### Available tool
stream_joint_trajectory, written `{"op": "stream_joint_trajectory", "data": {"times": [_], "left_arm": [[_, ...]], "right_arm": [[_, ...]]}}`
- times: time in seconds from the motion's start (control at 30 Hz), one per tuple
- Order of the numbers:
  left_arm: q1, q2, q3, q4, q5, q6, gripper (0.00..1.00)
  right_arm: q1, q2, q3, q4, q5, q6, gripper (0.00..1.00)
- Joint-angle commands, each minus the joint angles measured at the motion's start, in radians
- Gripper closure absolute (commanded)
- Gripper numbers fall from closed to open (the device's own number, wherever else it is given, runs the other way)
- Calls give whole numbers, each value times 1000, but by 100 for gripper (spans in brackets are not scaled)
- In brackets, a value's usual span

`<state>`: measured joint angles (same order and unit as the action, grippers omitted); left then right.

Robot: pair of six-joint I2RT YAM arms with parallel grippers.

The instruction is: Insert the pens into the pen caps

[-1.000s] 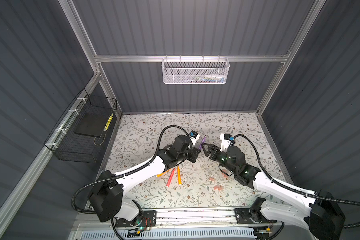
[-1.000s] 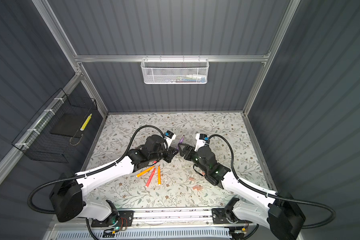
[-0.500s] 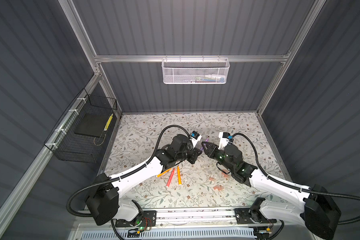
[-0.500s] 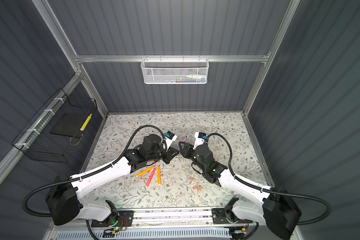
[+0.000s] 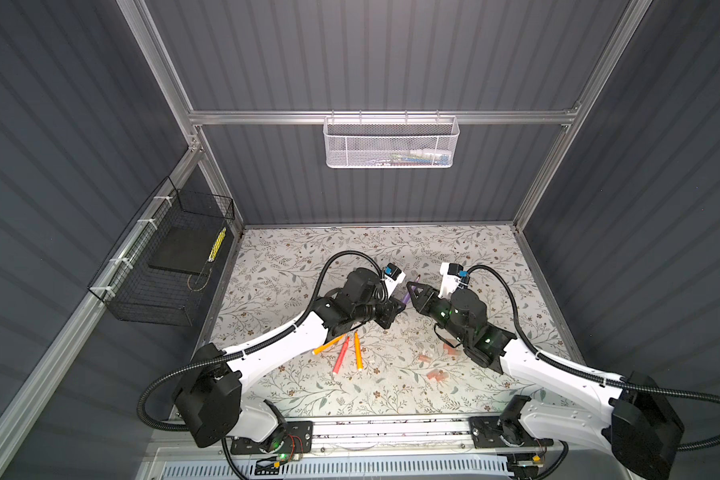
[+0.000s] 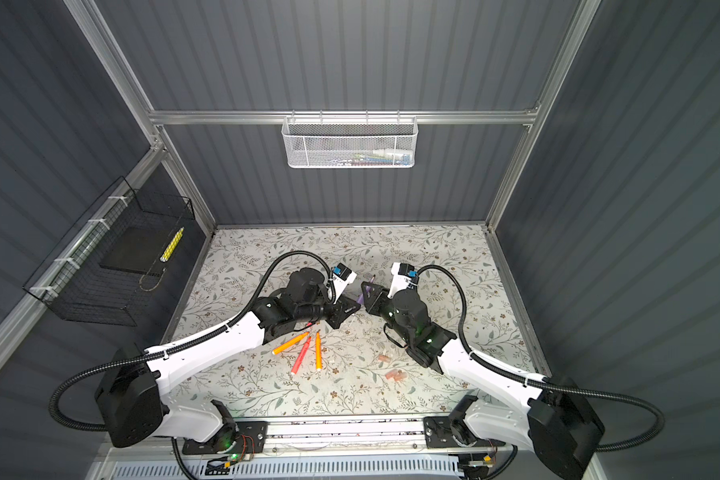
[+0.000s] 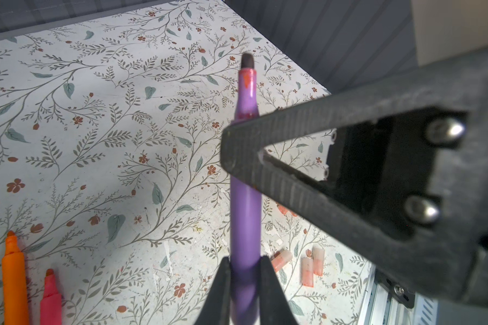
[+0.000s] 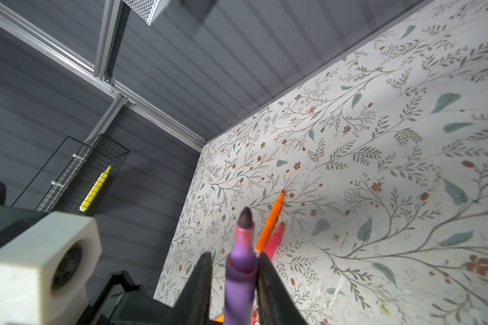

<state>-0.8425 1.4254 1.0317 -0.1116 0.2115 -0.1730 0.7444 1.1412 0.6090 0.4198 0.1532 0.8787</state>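
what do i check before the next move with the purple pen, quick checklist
1. Left gripper grip on the purple pen: ok, it pinches the barrel.
2. Right gripper grip: cannot tell. The pen sits between its jaws just behind the tip, but firm contact is unclear.
3. Pen tip bare: ok, no cap on it.
4. Pen caps available: ok, they lie loose on the table near the right arm.
5. Loose pens out of the way: ok, they lie flat on the table, apart from both grippers.
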Motion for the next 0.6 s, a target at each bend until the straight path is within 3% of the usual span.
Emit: {"op": "stream_joint_trajectory", "data": {"times": [0.0,0.07,0.23,0.37,0.57], "left_arm": [[5,8,29,-13,35,29,100],[4,6,25,-8,40,29,95],[4,-15,5,11,20,18,67],[3,-34,-13,24,-1,12,57],[4,-33,-16,29,-5,10,55]], "right_arm": [[1,9,21,24,15,-13,79],[0,13,24,23,6,-16,86],[4,3,26,10,-7,-13,95],[14,-13,7,35,-15,13,97],[58,-11,0,72,-6,39,99]]}}
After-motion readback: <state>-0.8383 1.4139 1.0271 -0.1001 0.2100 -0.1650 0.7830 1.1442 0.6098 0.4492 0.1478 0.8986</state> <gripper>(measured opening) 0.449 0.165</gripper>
